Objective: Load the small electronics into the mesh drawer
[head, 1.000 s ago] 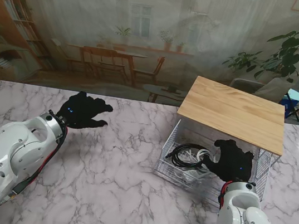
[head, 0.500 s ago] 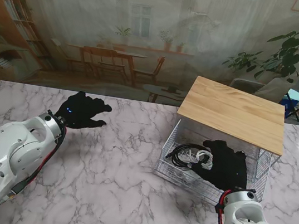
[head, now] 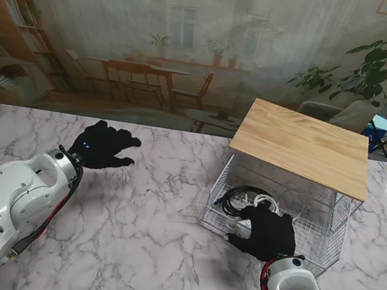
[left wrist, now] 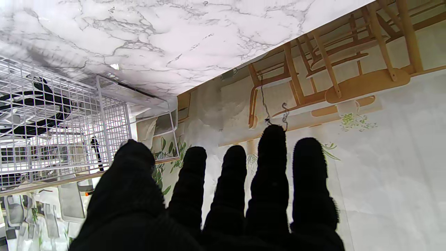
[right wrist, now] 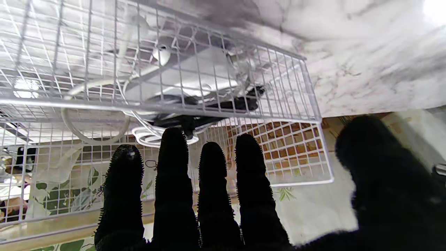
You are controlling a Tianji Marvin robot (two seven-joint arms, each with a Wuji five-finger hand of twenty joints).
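A white wire mesh drawer [head: 219, 193] stands pulled out toward me from under a wooden top [head: 301, 145] on the marble table. Inside lie a coiled black cable [head: 241, 194], white cables [right wrist: 104, 87] and a white device [right wrist: 195, 75]. My right hand [head: 264, 231] hovers at the drawer's near front rim, fingers [right wrist: 174, 167] straight and apart, holding nothing. My left hand [head: 102, 146] rests open above the table far to the left of the drawer, its fingers [left wrist: 271, 164] spread and empty.
The marble table [head: 147, 211] runs between both arms. Behind its far edge hangs a printed backdrop [head: 157, 45] of furniture and plants. The mesh drawer [left wrist: 69, 129] also shows in the left wrist view, off to the side.
My right hand has drawn back out of the drawer toward me and to the left, now at its near front rim. The left hand has barely moved.
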